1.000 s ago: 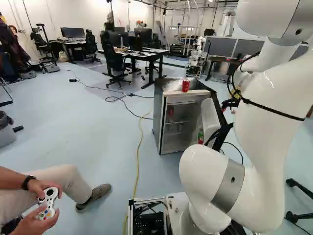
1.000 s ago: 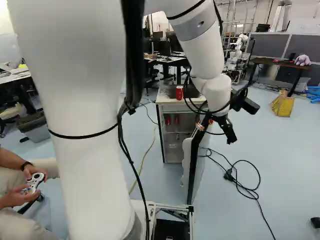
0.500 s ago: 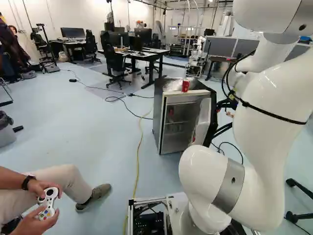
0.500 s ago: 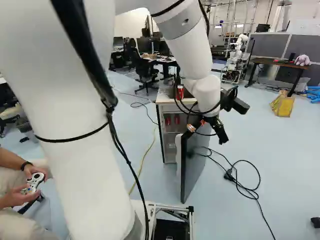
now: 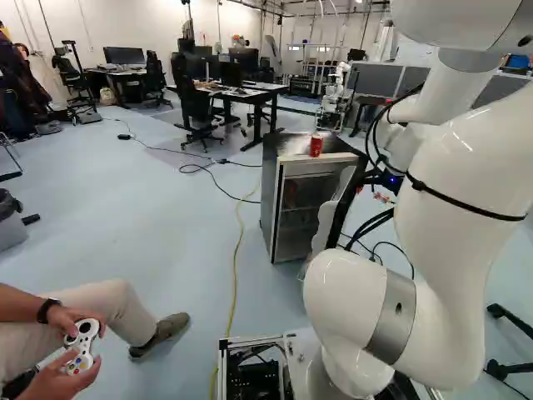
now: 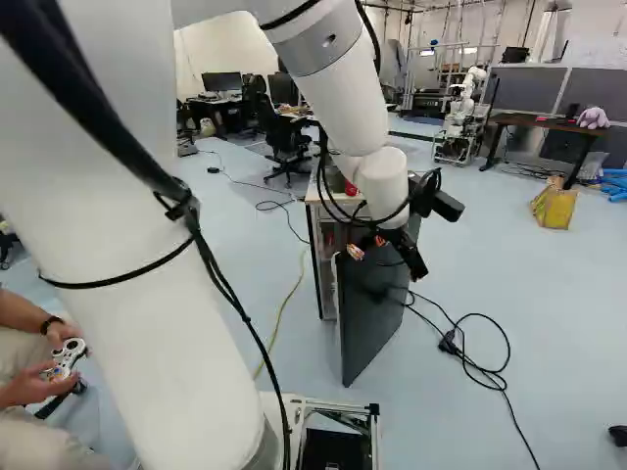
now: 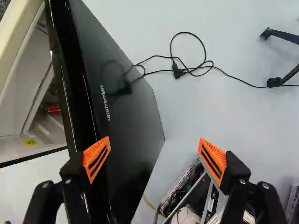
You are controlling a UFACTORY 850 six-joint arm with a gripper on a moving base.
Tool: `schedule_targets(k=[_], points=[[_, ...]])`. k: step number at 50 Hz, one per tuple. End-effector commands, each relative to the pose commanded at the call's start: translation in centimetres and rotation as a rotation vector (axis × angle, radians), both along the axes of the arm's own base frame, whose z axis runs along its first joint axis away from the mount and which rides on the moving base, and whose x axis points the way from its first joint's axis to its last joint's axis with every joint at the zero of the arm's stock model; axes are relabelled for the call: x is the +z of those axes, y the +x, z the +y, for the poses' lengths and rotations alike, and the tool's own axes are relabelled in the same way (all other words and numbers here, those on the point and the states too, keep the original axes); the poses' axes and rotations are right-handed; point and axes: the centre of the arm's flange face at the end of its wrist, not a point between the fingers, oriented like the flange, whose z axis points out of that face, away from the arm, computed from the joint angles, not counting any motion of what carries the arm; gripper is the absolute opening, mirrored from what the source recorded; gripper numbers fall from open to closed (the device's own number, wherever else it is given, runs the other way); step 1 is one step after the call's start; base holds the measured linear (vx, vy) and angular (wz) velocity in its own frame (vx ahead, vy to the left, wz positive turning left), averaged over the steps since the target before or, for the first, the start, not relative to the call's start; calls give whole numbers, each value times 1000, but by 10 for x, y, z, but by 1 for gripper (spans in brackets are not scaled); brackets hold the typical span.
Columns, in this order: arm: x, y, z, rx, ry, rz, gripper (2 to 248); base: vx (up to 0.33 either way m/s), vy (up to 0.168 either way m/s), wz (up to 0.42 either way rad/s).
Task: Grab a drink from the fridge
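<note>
Fingers (image 6: 415, 260) spread, fridge door (image 6: 368, 318) swung further closed

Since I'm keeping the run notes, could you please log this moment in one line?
claw: open, nothing gripped; fridge door: partly open, beside claw; red can: on fridge top

Ngl the arm (image 5: 466, 167) ran off the top of both base views, and the door (image 6: 372, 308) hid most of the fridge's (image 5: 270, 192) insides in the right one.

white wall (image 5: 133, 25) | pale blue floor (image 5: 125, 217) | desk (image 5: 256, 95), monitor (image 5: 125, 56), black chair (image 5: 194, 102) | grey partition (image 6: 529, 86), brown table (image 6: 534, 120) | far rack (image 5: 306, 86), probably metal
</note>
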Motion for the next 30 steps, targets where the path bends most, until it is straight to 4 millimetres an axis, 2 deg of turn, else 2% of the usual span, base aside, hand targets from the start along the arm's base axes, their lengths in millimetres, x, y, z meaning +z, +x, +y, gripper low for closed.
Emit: schedule_targets(k=[30], points=[[0, 3, 47, 92, 3, 4, 247, 0, 0, 0]])
